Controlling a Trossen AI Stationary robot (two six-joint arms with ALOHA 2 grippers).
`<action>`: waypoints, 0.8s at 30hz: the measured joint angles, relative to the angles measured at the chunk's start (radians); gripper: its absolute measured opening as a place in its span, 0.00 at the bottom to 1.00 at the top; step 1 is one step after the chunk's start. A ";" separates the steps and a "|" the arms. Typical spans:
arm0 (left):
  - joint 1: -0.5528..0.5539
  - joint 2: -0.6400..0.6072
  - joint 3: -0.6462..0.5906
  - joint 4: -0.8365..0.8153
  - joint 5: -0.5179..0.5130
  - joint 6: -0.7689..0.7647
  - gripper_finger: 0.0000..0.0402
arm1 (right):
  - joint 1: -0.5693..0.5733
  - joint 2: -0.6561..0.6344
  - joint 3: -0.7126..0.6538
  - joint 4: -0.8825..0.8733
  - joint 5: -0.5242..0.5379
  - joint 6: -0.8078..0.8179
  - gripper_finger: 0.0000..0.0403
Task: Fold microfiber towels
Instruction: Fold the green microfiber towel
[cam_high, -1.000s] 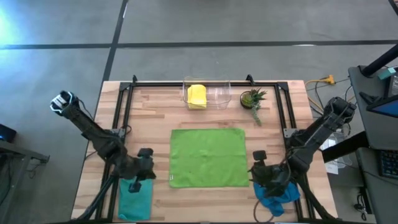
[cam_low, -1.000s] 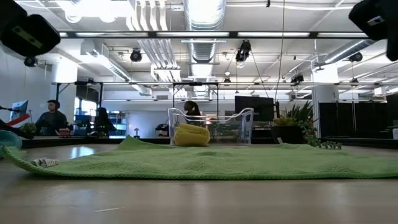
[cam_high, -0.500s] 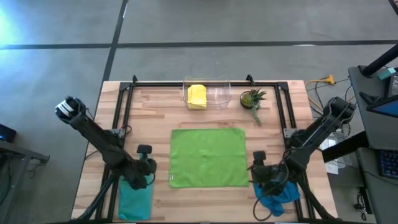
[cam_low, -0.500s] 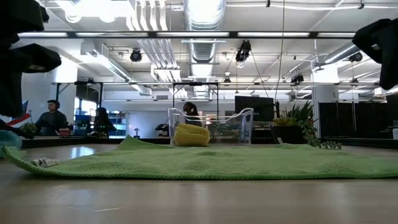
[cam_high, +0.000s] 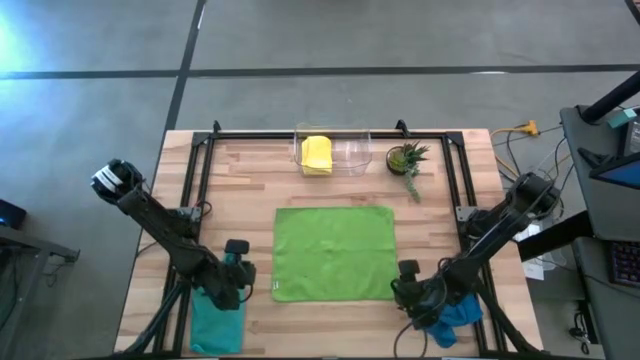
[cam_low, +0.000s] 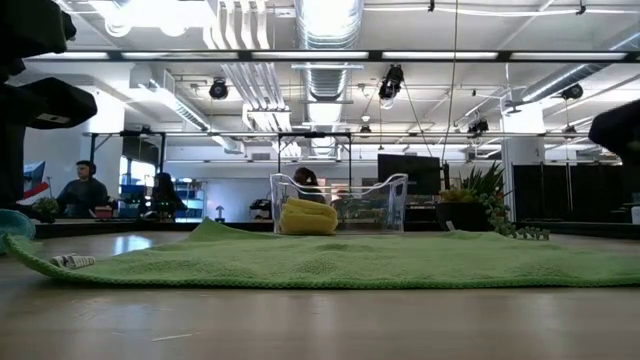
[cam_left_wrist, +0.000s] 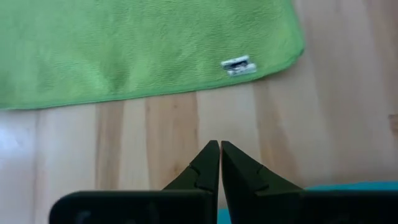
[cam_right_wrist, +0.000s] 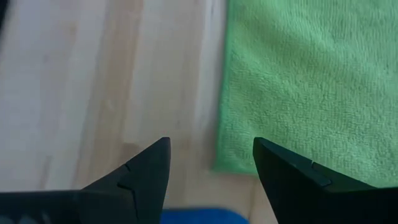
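Step in hand: pre-grasp on the lime green towel (cam_high: 335, 252), spread flat mid-bench, not yet folded. Both arms low at the near corners, nothing held.

Left claw (cam_left_wrist: 219, 163) pressed together, empty, hovering over bare bench (cam_high: 250, 170) just left of the towel's near-left corner, near the white label (cam_left_wrist: 236, 65). Teal towel (cam_high: 216, 318) under the left arm at the near-left edge. Left arm reaching diagonally from the left bench side.

Right claw (cam_right_wrist: 210, 163) part open, empty, just right of the towel's near-right corner, green edge lying between the fingers' line. Blue towel (cam_high: 455, 318) bunched under the right arm at the near-right edge.

Yellow towel (cam_high: 316, 154) already folded in the clear bin (cam_high: 350, 150) at the far edge; potted plant (cam_high: 405, 160) beside it.

Next move likely calls for: opening left claw, lowering both onto near corners, pinching cloth only, then lifting together toward far edge. Risk: uneven grip skewing the fold.
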 joint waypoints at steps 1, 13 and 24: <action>0.000 0.000 0.000 0.008 0.012 0.000 0.00 | -0.004 0.012 0.001 0.003 0.000 0.001 0.56; 0.000 0.000 0.000 0.056 0.049 0.000 0.00 | -0.075 0.081 0.009 0.011 -0.095 0.003 0.50; 0.000 0.003 -0.009 0.136 0.089 -0.021 0.00 | -0.081 0.077 0.018 0.003 -0.103 -0.011 0.27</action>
